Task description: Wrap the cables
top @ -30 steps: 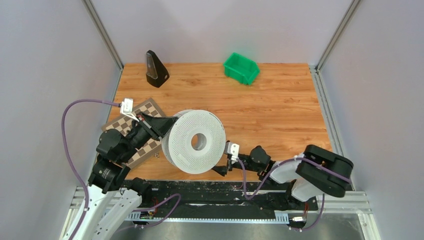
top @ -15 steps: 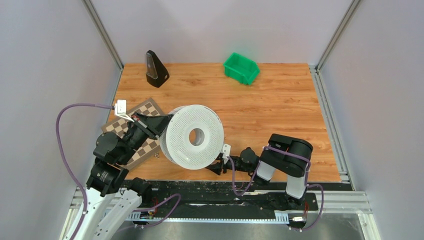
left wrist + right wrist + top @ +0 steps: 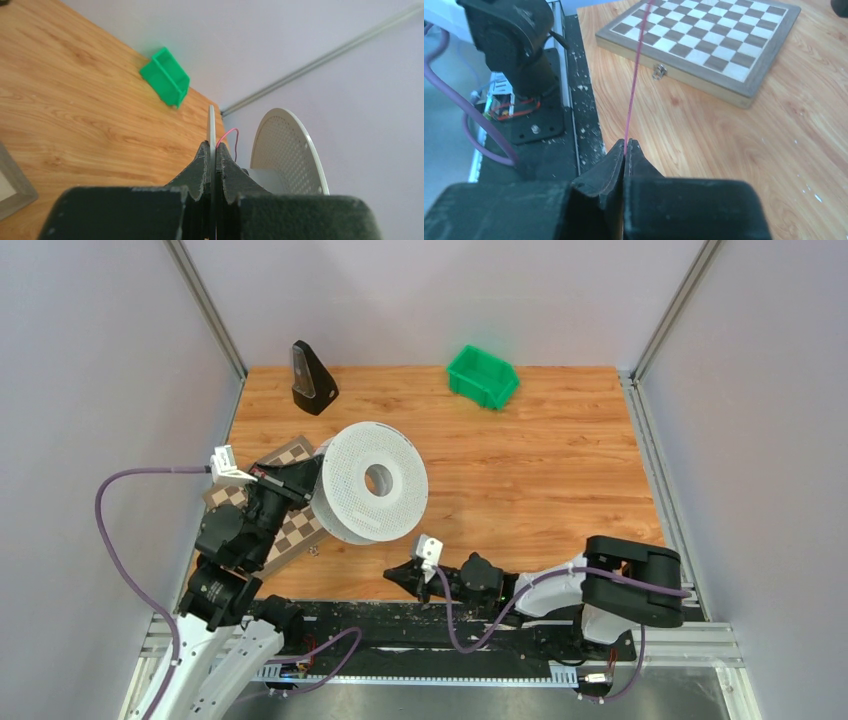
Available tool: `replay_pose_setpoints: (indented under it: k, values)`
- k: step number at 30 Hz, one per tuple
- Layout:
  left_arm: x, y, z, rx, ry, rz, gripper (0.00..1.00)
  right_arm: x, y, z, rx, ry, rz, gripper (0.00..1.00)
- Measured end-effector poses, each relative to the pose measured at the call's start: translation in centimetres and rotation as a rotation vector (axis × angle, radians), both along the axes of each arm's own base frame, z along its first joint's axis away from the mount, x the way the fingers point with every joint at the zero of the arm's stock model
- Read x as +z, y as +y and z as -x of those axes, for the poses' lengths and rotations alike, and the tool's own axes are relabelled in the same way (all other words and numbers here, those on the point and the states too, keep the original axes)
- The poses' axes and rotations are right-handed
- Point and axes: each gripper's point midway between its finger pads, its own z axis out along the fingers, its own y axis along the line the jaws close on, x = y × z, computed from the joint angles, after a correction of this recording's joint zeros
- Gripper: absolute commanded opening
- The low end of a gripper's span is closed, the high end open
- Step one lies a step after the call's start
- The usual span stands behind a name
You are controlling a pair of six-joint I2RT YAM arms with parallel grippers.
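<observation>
A grey reel [image 3: 355, 505] with two wide perforated discs and a centre hole is held on edge above the table's left middle. My left gripper [image 3: 308, 475] is shut on one disc's rim. In the left wrist view that rim [image 3: 211, 122] runs straight between the fingers, at the left gripper [image 3: 212, 149], and the other disc [image 3: 287, 150] stands to the right. A thin pink cable [image 3: 231, 134] loops off the reel. In the right wrist view the cable [image 3: 633, 85] runs taut up from my right gripper [image 3: 625, 146], which is shut on it. The right gripper [image 3: 397, 577] lies low near the front edge.
A folded chessboard [image 3: 297, 532] lies under the left arm, and the chessboard [image 3: 704, 45] shows again in the right wrist view. A green bin [image 3: 482, 376] and a black wedge-shaped object [image 3: 311, 378] stand at the back. The left arm's base [image 3: 519, 45] sits beside the front rail.
The right gripper has closed on the pink strand and slid left along the front edge. The left arm has carried the reel back and to the left.
</observation>
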Motion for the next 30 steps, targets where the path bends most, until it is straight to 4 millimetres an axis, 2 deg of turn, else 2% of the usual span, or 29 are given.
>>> replay_pose_setpoints:
  k: [4, 10, 13, 18, 24, 28, 30]
  values:
    - [-1.4, 1.6, -1.4, 0.113, 0.055, -0.024, 0.00, 2.1, 1.9, 1.6, -0.026, -0.006, 0.028, 0.00]
    - [-3.5, 3.6, -3.1, 0.244, 0.104, -0.155, 0.00, 1.9, 3.2, 2.9, -0.057, -0.003, 0.169, 0.00]
    - [-4.3, 4.4, -3.7, 0.287, 0.115, -0.239, 0.00, 2.6, 3.7, 3.7, -0.058, 0.004, 0.212, 0.00]
    - [-5.2, 5.1, -4.2, 0.321, 0.124, -0.359, 0.00, 5.3, 4.2, 4.4, -0.043, 0.038, 0.227, 0.00]
    - [-6.2, 5.0, -4.7, 0.304, 0.129, -0.487, 0.00, 9.3, 4.6, 5.2, -0.001, 0.066, 0.210, 0.00]
    - [-7.1, 4.4, -4.9, 0.255, 0.127, -0.565, 0.00, 12.6, 5.1, 5.0, 0.030, 0.075, 0.181, 0.00]
    - [-7.7, 3.9, -4.9, 0.218, 0.123, -0.601, 0.00, 13.7, 5.1, 4.0, 0.024, 0.078, 0.166, 0.00]
